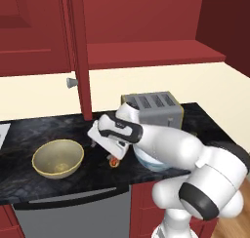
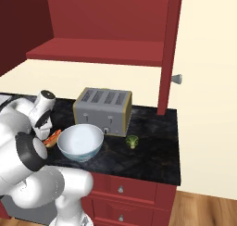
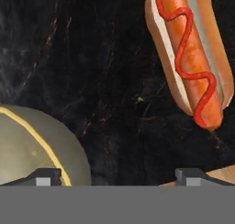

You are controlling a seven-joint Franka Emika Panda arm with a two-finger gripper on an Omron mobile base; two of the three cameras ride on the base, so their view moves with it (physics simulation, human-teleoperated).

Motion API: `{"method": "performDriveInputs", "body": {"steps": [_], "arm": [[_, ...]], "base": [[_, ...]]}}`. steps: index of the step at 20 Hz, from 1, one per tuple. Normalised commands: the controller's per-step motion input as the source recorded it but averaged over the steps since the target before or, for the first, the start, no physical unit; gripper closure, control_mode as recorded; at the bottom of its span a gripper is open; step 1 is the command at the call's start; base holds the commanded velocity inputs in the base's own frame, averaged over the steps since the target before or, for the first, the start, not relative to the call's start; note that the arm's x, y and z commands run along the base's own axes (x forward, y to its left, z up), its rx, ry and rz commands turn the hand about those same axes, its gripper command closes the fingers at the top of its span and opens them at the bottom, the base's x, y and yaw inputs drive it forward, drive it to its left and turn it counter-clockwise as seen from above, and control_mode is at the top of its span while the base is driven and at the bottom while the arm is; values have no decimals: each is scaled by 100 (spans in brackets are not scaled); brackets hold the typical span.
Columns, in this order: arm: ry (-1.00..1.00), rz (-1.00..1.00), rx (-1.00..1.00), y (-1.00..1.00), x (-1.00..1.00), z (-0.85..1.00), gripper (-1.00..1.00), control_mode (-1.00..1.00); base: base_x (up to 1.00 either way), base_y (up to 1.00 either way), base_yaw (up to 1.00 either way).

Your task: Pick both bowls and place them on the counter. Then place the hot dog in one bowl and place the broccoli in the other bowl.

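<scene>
My gripper (image 3: 117,177) hangs low over the black counter (image 3: 105,81) with its jaws spread wide and nothing between them. The hot dog (image 3: 190,53) lies on the marble just ahead of my right fingertip (red squiggle of ketchup facing up). The olive-tan bowl (image 1: 57,158) sits on the counter to my left, its yellowish rim beside my left fingertip. The white blue-patterned bowl (image 2: 80,141) stands before the toaster (image 2: 102,110), with the broccoli (image 2: 133,141) on the counter near it.
</scene>
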Motion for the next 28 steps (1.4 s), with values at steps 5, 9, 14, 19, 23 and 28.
{"method": "performDriveInputs", "body": {"steps": [5, 9, 14, 19, 23, 28], "arm": [[3, -1, -22, -11, 0, 28, -100, -100], [4, 0, -16, -14, 0, 14, -100, -100], [6, 0, -12, -25, 0, 0, -100, -100], [3, 0, -4, -20, 0, -14, -100, -100], [0, -1, 0, -16, -5, -31, -100, -100], [-1, 0, -2, -11, 0, -37, -100, -100]], "base": [[0, 0, 0], [0, 0, 0], [0, 0, 0], [0, 0, 0], [0, 0, 0], [0, 0, 0]]}}
